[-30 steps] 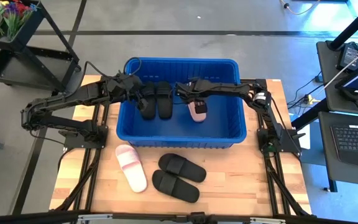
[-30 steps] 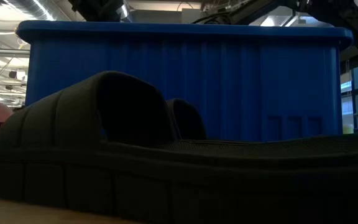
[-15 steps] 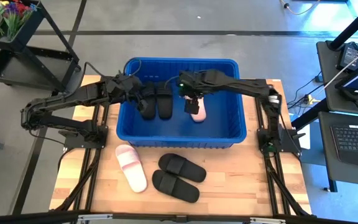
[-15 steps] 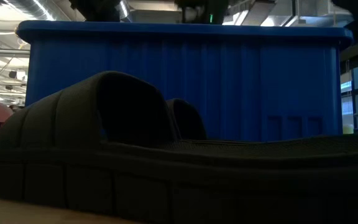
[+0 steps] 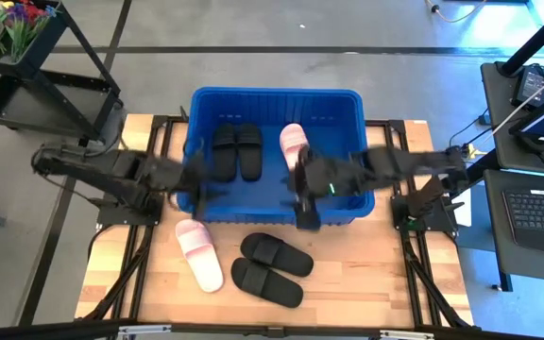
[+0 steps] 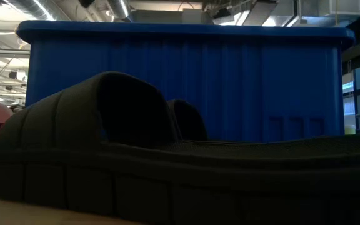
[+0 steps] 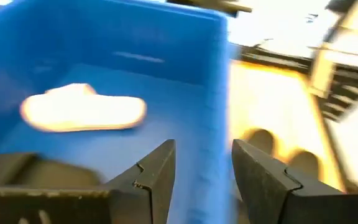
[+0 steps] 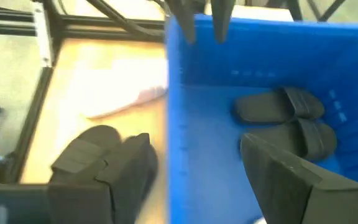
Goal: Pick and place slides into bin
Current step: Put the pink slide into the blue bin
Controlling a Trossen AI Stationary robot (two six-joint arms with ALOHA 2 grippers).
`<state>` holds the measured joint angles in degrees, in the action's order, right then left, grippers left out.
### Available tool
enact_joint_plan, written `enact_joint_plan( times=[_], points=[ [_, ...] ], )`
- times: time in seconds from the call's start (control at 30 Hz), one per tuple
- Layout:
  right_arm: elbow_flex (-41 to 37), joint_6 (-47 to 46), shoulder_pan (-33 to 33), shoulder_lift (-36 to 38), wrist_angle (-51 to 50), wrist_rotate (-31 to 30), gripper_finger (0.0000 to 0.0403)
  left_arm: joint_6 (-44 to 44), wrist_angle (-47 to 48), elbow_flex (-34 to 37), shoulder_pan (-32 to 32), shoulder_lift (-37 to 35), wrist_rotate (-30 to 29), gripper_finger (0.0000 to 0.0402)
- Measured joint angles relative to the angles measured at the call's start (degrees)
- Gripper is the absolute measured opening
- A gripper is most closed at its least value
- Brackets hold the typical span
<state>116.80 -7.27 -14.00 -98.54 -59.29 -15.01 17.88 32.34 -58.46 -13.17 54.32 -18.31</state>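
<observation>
The blue bin [image 5: 277, 151] sits at the far middle of the wooden worktop [image 5: 366, 274], and three slides lie on its floor: a black pair [image 5: 237, 151] side by side toward the left, and one pale pink slide [image 5: 295, 144] just to their right, apart from them. On the worktop in front of the bin lie the other three: a second pale pink slide [image 5: 199, 253] on the left, lying at a slant, and a black pair [image 5: 270, 268] just beside it to the right, the two black ones close together and also slanted. The left end effector [image 5: 195, 187] hangs over the bin's front left corner, its fingers [image 7: 160, 171] parted with nothing between them; the left wrist view looks past them at the blue wall [image 7: 219, 112], with the pink slide [image 7: 82, 109] inside the bin. The right end effector [image 5: 305, 203] is over the bin's front wall, near its middle, its fingers [image 8: 288, 180] spread wide and empty, straddling the rim in the right wrist view, where the black pair [image 8: 291, 121] shows inside the bin. From the low view a black slide [image 6: 167, 169] fills the foreground, with the bin's ribbed wall [image 6: 230, 81] rising behind it.
</observation>
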Motion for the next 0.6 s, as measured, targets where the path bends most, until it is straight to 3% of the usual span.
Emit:
enact_joint_plan(
  times=[0.1, 0.3, 0.47, 0.6],
  points=[
    [-0.07, -2.84, -6.36, -0.67, 0.01, -8.36, 0.0253, 3.21, -0.02, 0.0, -9.16, 0.95, -1.57, 0.0152],
    [-0.1, -8.42, -14.02, -4.09, -0.15, -23.82, 0.0253, 14.59, 2.75, 0.0, -25.05, 6.82, -11.01, 0.0152],
    [-0.07, -13.64, -15.56, -8.43, -0.24, -27.34, 0.0253, 30.66, 12.18, 0.0, -33.07, 14.87, -13.67, 0.0152],
    [-0.1, -16.13, -15.56, -12.45, -0.36, -27.44, 0.0253, 44.8, 21.05, 0.0, -36.44, 21.28, -11.39, 0.0152]
  ],
)
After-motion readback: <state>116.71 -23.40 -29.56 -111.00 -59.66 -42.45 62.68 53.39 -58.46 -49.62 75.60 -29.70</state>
